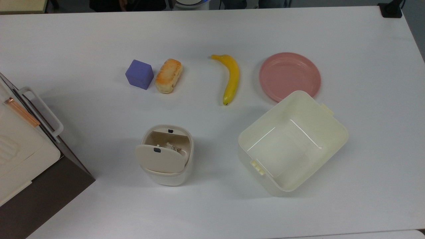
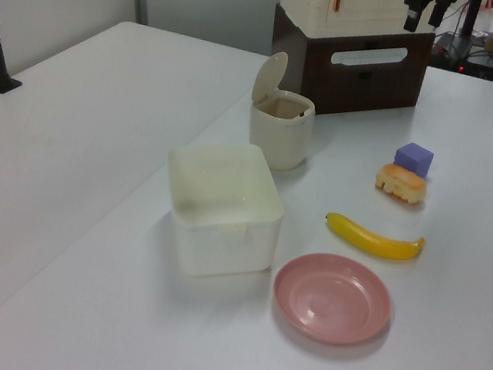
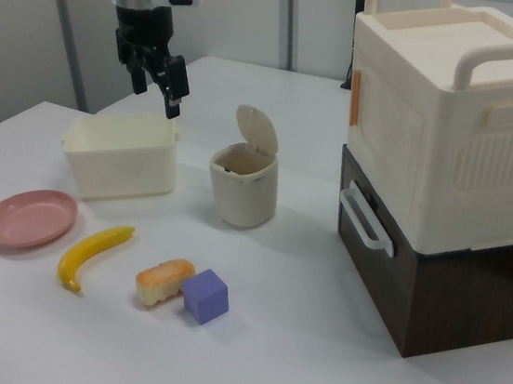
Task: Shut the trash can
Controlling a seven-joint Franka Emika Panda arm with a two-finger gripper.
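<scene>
My tool (image 3: 158, 82) hangs high above the bench (image 1: 212, 212), its two fingers spread apart and holding nothing, well apart from the trash can (image 3: 243, 190). The trash can stands on the bench between a lidless cream tub (image 3: 121, 152) and a stacked box (image 3: 451, 132). Its hinged lid (image 3: 257, 132) stands upright, so the opening is exposed. I judge I must come down behind the lid and push it shut.

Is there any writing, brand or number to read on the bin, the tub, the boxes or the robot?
None can be read. The trash can, tub, cream box and plate are plain, and the arm above the gripper carries no legible label.
</scene>
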